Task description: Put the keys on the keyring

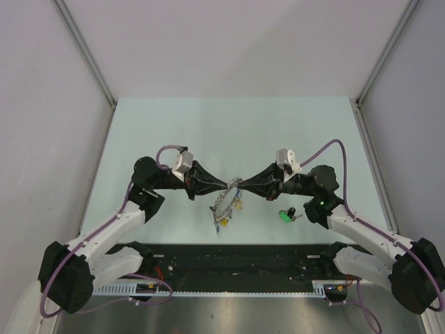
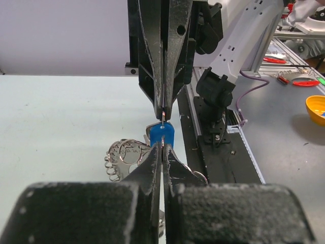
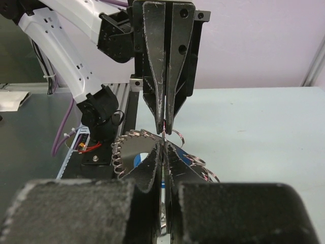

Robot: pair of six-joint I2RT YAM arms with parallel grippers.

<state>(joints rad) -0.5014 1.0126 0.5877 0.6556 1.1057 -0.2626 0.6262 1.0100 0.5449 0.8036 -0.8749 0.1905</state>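
Top external view: the left hand and the right hand meet tip to tip at the centre of the frame, above the bench. Each has its fingers pressed together. The keyring sits tilted just below that meeting point, its upper edge at the fingertips; which hand pinches it I cannot tell. In the left wrist view a blue key sits right between the two tips. A green key lies on the bench right of the ring, apart from it.
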